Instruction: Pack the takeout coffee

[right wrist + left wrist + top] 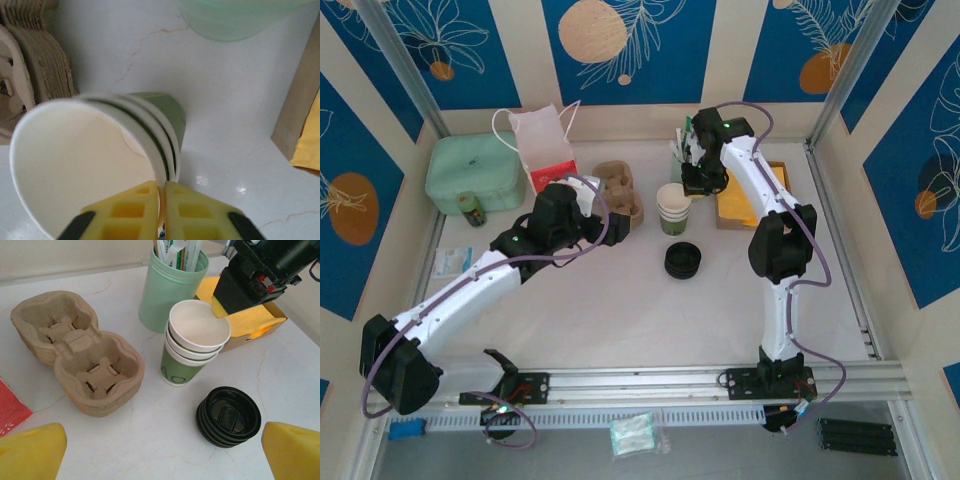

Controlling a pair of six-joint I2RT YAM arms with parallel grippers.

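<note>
A stack of three green-and-white paper cups [672,208] [192,342] stands lidless mid-table. My right gripper [698,182] [162,192] is shut on the right rim of the top cup [85,155], which is slightly tilted. A stack of black lids [683,260] [228,416] lies just in front of the cups. A brown pulp cup carrier [620,195] [80,352] sits to their left. My left gripper [595,215] [162,452] hangs open over bare table, between carrier and lids, holding nothing. The lidded takeout coffee is out of view.
A mint tumbler of stirrers [682,150] [170,287] stands behind the cups. A box of yellow napkins [745,205] lies at the right. At the back left are a white and red paper bag [545,150], a mint case [475,172] and a small bottle [472,210].
</note>
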